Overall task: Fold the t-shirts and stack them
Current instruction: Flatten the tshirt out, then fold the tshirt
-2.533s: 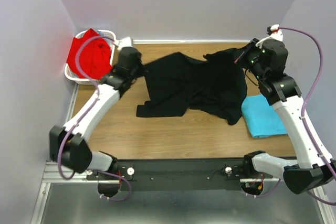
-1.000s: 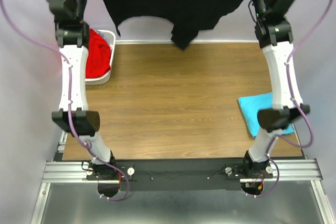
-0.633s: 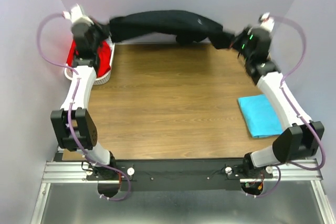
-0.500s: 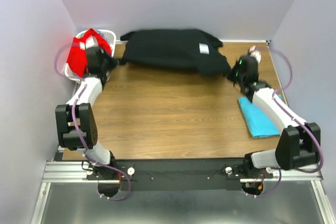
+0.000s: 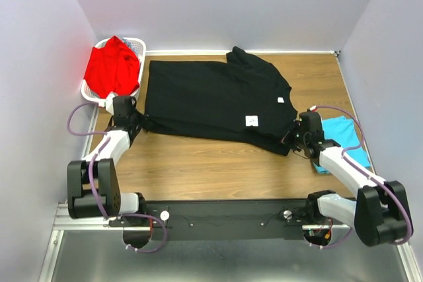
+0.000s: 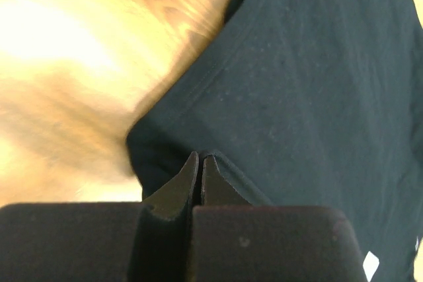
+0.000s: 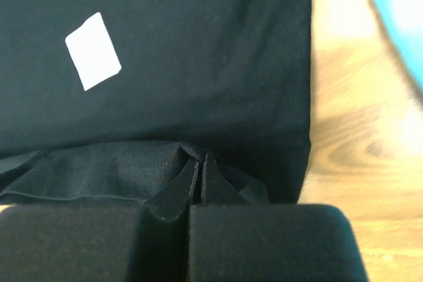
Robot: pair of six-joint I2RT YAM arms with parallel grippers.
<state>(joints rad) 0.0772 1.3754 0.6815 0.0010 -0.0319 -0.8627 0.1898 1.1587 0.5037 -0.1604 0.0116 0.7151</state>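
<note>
no legible text, white label point(image 7: 92, 51) on black t-shirt point(image 5: 211, 97) unreadable

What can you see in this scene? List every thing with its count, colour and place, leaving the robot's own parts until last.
table: 1, brown wood, under everything
black t-shirt: 1, black, spread flat across the table's middle
labels: 2, white, on the black t-shirt's right half
basket: 1, white, far left corner
red t-shirt: 1, red, heaped in the basket, spilling over its rim
turquoise t-shirt: 1, turquoise, right edge, partly behind the right arm
left gripper: 1, black, shut on the black t-shirt's near left corner
right gripper: 1, black, shut on its near right corner
</note>
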